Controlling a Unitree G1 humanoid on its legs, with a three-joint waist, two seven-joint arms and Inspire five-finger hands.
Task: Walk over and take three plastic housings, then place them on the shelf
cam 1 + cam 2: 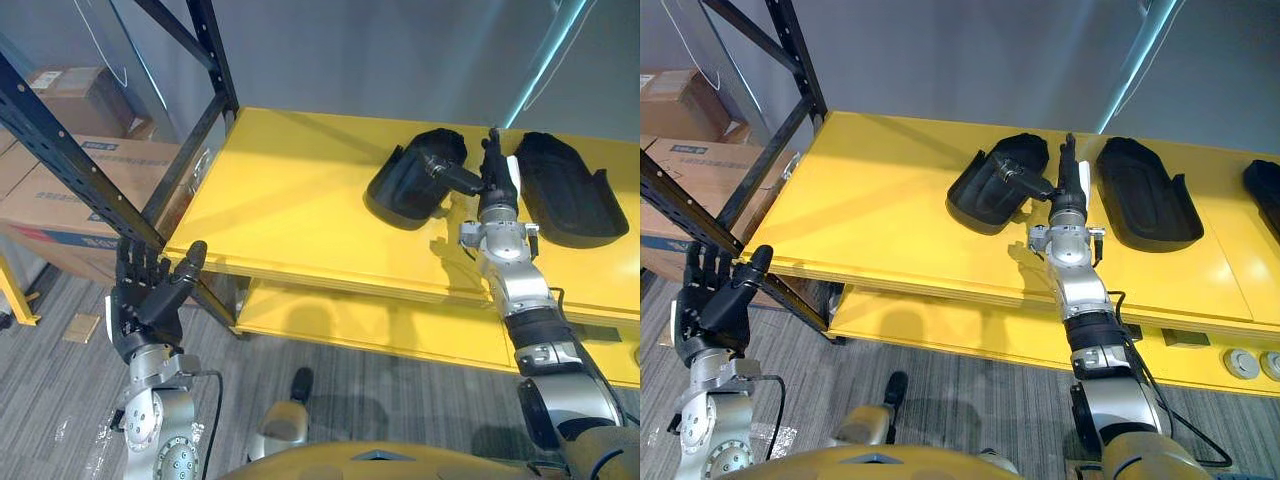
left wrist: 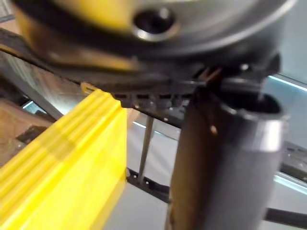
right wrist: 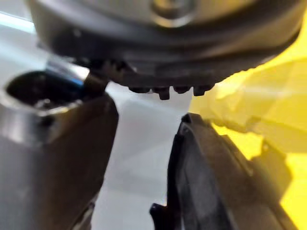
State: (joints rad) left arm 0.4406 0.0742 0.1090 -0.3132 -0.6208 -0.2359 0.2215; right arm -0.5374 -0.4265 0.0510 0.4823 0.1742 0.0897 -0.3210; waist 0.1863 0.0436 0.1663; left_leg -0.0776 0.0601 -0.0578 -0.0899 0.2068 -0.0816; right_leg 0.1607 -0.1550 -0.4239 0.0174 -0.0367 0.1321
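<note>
Two black plastic housings lie on the yellow shelf (image 1: 290, 200), one to the left (image 1: 405, 185) and one to the right (image 1: 565, 195). A third housing (image 1: 1265, 190) shows at the shelf's far right edge. My right hand (image 1: 497, 180) reaches over the shelf between the first two, open with fingers straight. Its thumb points at the left housing and is held over it. In the right wrist view that housing's dark rim (image 3: 211, 182) stands close beside the thumb (image 3: 53, 143). My left hand (image 1: 145, 300) hangs open below the shelf's front left corner, holding nothing.
A black rack upright (image 1: 70, 160) slants across just beyond my left hand. Cardboard boxes (image 1: 70, 200) are stacked on the floor at the left. A lower yellow shelf (image 1: 350, 320) juts out under the top one. The top shelf's left half is bare.
</note>
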